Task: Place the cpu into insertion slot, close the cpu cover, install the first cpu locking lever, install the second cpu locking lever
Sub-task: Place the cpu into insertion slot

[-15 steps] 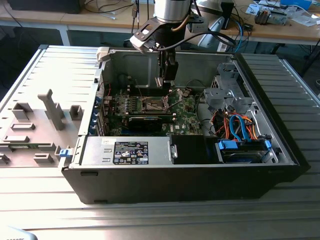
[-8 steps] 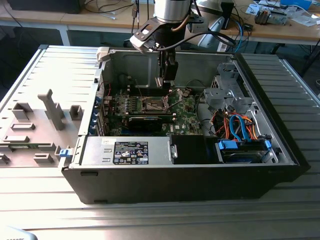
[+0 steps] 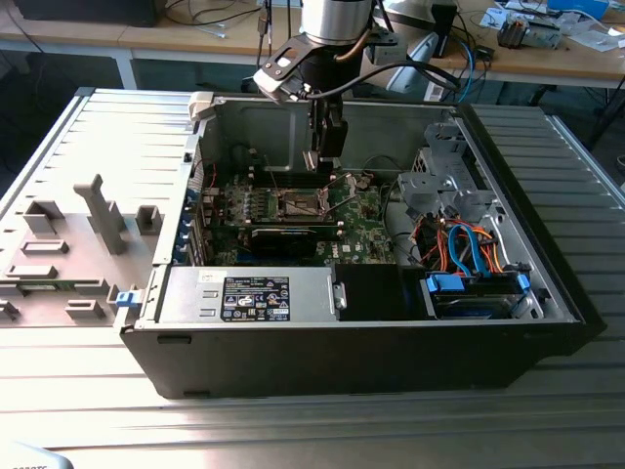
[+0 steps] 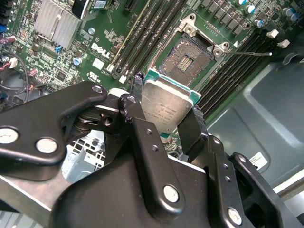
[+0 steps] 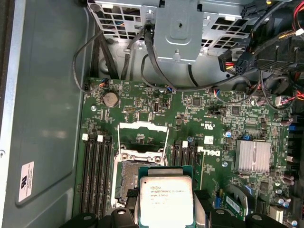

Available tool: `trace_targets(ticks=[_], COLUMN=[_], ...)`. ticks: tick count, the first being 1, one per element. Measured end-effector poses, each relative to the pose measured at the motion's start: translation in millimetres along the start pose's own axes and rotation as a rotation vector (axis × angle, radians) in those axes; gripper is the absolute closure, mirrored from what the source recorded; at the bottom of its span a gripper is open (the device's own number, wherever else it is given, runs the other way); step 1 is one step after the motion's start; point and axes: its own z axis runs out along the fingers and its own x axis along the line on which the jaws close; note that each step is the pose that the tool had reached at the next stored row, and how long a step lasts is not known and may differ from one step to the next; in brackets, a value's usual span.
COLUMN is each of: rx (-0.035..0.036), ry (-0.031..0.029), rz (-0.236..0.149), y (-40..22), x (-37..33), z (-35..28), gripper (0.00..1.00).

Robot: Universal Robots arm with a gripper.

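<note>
The cpu (image 5: 166,202) hung pinched by two opposite edges in my gripper (image 4: 166,105), above the slot (image 4: 187,57) and not yet seated. I judged it light, stiff and fragile, best held by its rims. The cover (image 5: 142,125) stood open on the board (image 5: 213,102).

Open computer case (image 3: 391,362) on slatted metal table (image 3: 293,430); inside, green circuit board (image 5: 142,107) with memory slots (image 5: 95,171), finned heatsink (image 5: 252,156), coin battery (image 5: 110,99); blue and orange cables (image 3: 467,242) at the exterior view's right.
</note>
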Motion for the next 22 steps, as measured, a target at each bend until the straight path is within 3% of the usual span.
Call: trace_targets(ticks=[22], rx=[0.0008], ry=[0.0000], rz=[0.019], y=[0.0], x=[0.1], z=[0.4], gripper=[0.46])
